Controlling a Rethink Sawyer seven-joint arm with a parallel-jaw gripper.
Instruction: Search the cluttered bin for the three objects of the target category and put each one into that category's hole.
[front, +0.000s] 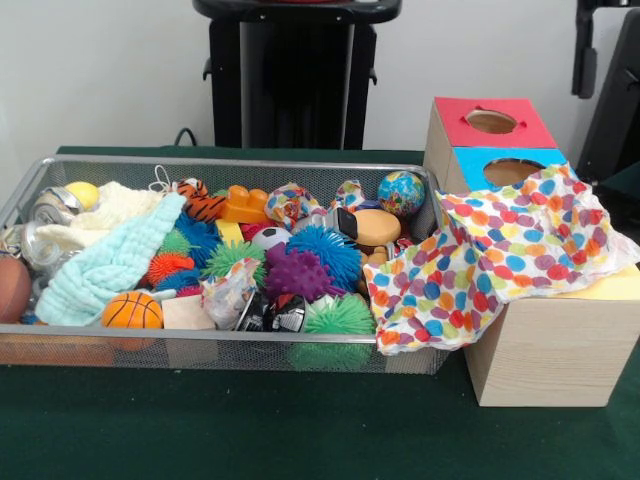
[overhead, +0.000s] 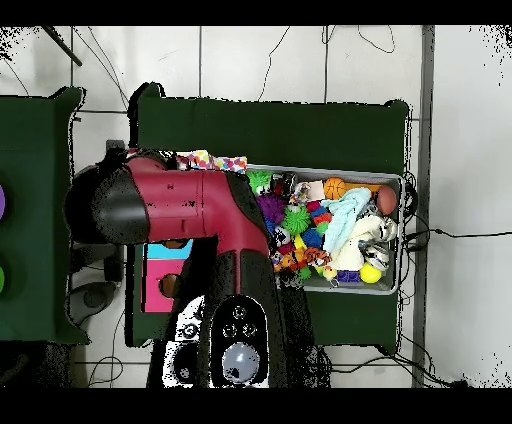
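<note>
Silver wire-mesh bin (front: 210, 352) sits on the green tabletop (front: 250, 430), crammed with toys: spiky rubber balls in blue (front: 326, 252), purple (front: 298, 274) and green (front: 340, 316), a small orange basketball (front: 132, 311). Beside it, a polka-dot cloth (front: 500, 262) drapes the wooden sorting box (front: 545, 350), leaving red (front: 492, 121) and blue holes (front: 510, 171) clear. The red arm (overhead: 190, 205) hides the end effector; its opening cannot be told. Best to pick an exposed target first.

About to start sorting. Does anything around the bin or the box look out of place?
Yes. A polka-dot cloth is draped from the bin corner across the wooden box, hiding part of its top. Only the red hole and blue hole show.
</note>
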